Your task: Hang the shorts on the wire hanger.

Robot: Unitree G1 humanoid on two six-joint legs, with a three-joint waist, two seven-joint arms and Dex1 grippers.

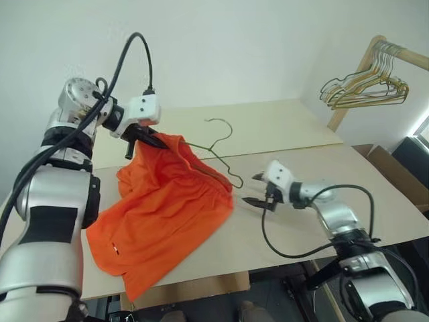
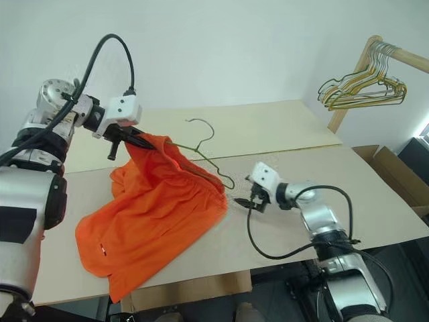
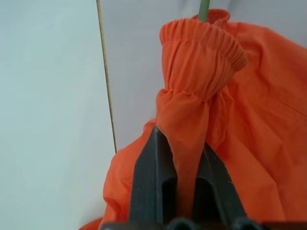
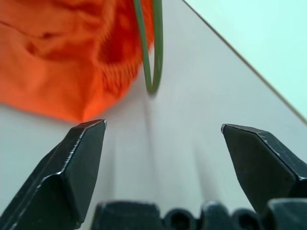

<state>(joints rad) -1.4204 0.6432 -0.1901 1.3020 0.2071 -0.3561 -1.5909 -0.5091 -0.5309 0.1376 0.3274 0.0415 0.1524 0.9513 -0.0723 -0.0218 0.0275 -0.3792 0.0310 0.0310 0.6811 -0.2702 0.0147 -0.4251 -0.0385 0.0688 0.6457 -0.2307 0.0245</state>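
The shorts (image 1: 157,215) are lying spread across the near half of the bench (image 1: 281,127), with one corner of the gathered waistband being lifted clear of the surface. The left end effector (image 1: 155,140) is pinching that raised waistband corner, its two black fingers (image 3: 153,182) pressing together on a fold of orange fabric. A tiny white mark is showing near the lower hem, close to the bench's front edge.

The wire hanger (image 1: 218,151) is passing through the waistband: its hook is standing free above the bench behind the shorts, while one thin arm is running down and emerging from the fabric on the right side, ending in a rounded bend (image 4: 152,81) that is resting near the bench surface.

The right end effector (image 1: 257,189) is hovering just beside that protruding bend, low over the bench, with its fingers (image 4: 79,163) spread wide apart and gripping nothing.

At the far right, a bunch of pale gold and grey hangers (image 1: 365,87) is hanging from a wooden rail (image 1: 402,54), well apart from the shorts.
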